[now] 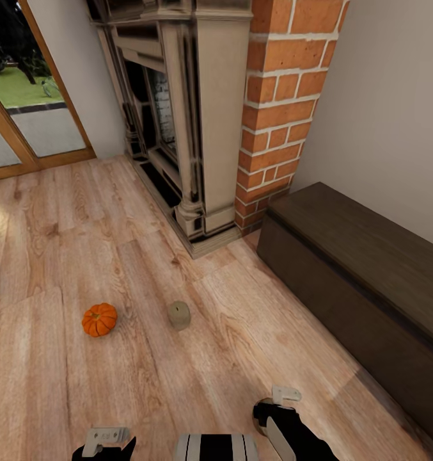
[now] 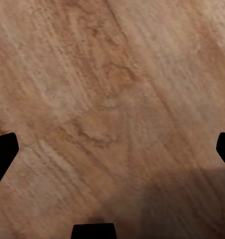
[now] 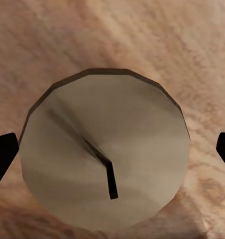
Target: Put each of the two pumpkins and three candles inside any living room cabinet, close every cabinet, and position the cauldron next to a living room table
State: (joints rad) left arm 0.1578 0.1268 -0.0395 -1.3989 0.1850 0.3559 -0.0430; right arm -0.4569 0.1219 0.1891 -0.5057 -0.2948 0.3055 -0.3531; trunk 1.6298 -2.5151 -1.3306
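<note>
Wood floor [image 1: 62, 358]: R hand [image 3: 112, 154] above candle [image 3: 105, 154], spread wide, not gripping; L hand [image 2: 112, 154] wide, empty.

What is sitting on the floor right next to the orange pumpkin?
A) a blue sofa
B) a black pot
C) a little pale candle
C: in the head view a stubby pale candle stands on the wood floor beside the pumpkin, apart from it.
</note>
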